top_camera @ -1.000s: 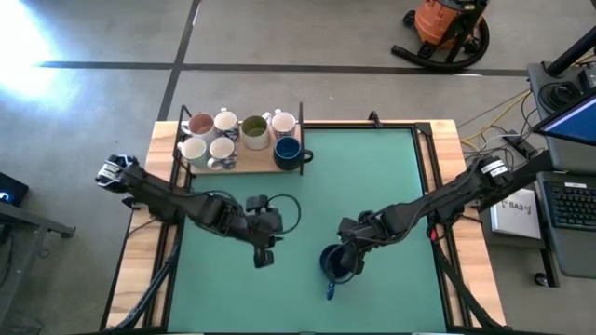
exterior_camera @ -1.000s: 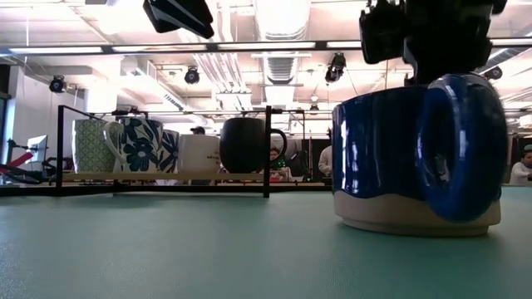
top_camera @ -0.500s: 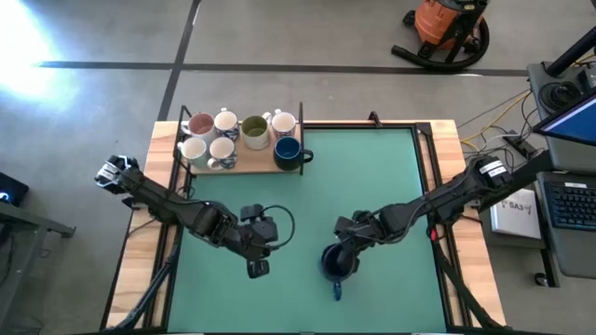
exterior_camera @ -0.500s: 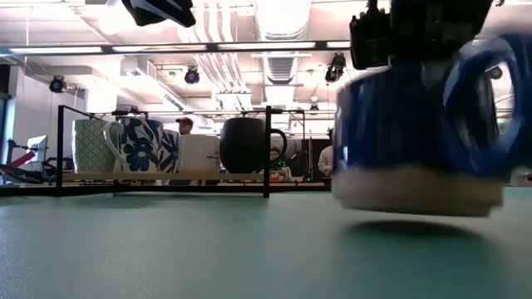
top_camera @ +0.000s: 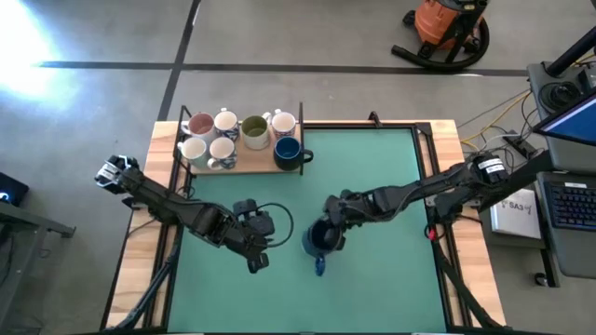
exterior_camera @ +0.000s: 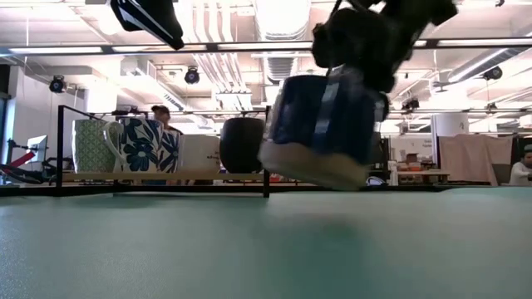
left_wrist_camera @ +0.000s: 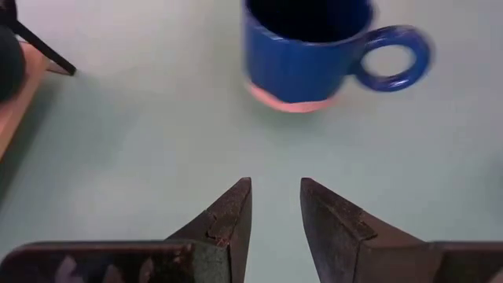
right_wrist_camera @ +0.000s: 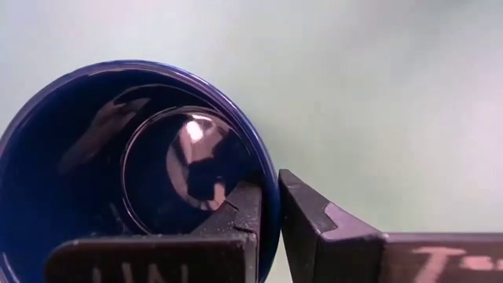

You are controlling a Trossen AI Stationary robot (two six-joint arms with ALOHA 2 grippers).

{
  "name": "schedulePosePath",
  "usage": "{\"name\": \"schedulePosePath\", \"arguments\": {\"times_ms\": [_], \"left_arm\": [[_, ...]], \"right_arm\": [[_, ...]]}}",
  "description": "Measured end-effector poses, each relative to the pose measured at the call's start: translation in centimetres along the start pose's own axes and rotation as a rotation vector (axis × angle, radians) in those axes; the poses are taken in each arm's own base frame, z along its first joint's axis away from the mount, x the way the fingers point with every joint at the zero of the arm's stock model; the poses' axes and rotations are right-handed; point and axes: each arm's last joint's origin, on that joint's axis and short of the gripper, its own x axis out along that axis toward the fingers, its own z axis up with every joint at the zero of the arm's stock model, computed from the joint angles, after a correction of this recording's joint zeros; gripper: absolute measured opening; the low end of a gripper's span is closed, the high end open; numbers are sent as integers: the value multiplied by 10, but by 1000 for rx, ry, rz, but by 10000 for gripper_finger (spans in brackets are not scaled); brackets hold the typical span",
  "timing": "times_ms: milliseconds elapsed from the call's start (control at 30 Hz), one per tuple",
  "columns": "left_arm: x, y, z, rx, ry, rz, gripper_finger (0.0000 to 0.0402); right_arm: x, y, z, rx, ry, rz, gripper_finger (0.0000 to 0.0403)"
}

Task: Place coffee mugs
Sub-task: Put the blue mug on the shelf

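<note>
While the right gripper clamps the blue mug aloft (tilted), the left gripper, fingers parted, hovers beside it.

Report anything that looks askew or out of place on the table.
The dark blue mug hangs tilted above the green mat, clear of it, pinched at its rim by the right gripper. The other seven mugs stand upright on the rack. No spill shows.

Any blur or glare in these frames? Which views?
Low view: the dark blue mug held off the mat by the right gripper is smeared with motion blur, while the mugs on the rack stay crisp. Left wrist view: the same mug is slightly soft. Right wrist view: ceiling lights reflect in its glazed bottom. High view: bright glare patch on the floor at upper left.
</note>
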Motion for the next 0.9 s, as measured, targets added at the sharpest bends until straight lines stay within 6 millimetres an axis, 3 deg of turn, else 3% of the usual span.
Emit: {"name": "schedulePosePath", "arguments": {"times_ms": [367,533,900], "left_arm": [[0,2,1,10,-41,67,92],[0,5,-1,21,-43,111,92],[0,6,-2,36,-32,131,92]], "right_arm": [[13,-26,33,-4,-160,25,19],[32,-39,36,0,-154,0,19],[59,-45,72,-63,-103,-68,23]]}}
